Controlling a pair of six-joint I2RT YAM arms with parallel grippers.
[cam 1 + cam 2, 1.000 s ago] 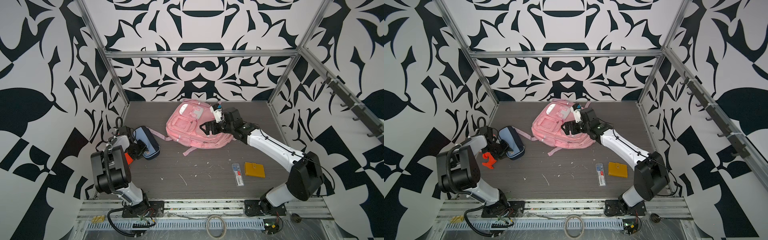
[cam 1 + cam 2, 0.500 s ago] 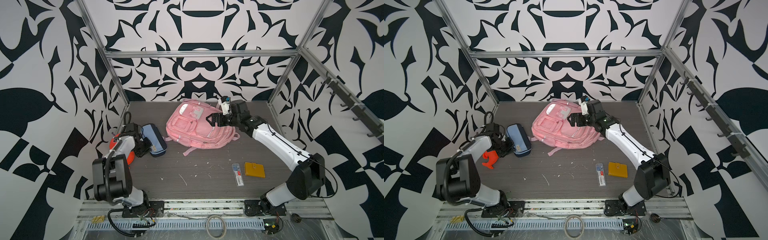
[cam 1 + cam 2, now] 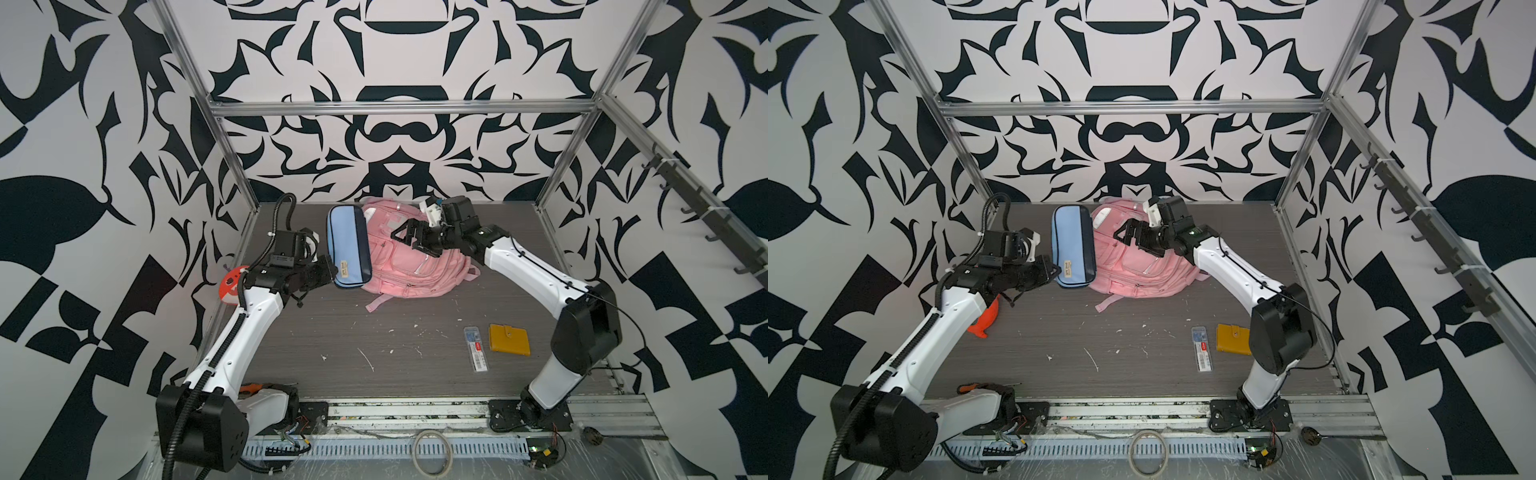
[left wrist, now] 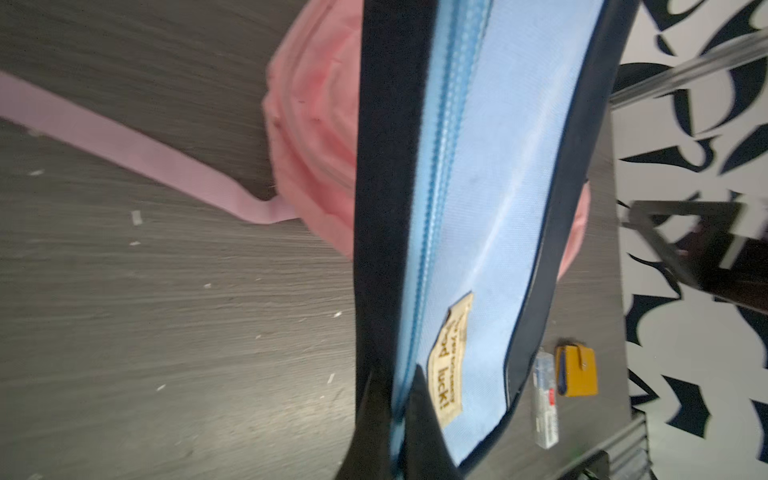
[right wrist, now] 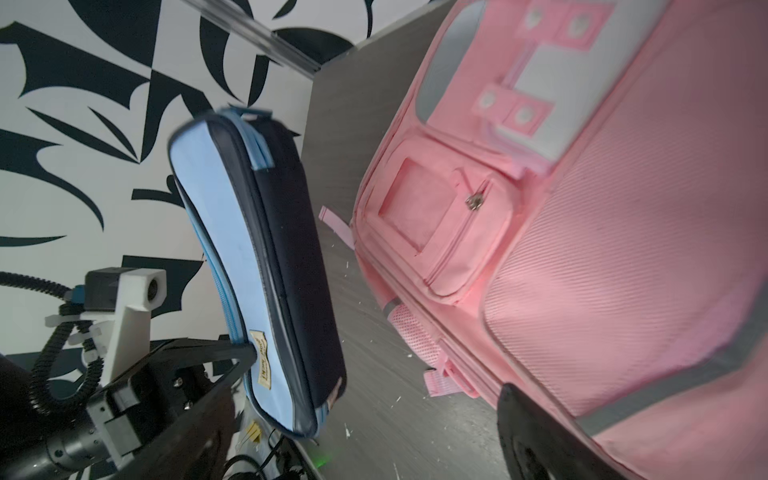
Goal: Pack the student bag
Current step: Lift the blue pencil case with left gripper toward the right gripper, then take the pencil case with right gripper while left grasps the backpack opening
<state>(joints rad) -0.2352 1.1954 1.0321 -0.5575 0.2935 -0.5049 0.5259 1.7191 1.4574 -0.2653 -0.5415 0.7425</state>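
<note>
Left gripper [image 3: 331, 270] clamped on pencil case [image 3: 348, 245], right gripper [image 3: 409, 237] spread wide, seemingly empty, over student bag [image 3: 409, 272]

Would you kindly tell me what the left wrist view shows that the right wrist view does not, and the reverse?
Left wrist only: the yellow wallet and small clear box on the table. Right wrist only: the front zip pocket of the student bag and the left arm's white camera mount. Both: the blue pencil case, gripped at one end by the left hand, and the student bag.
</note>
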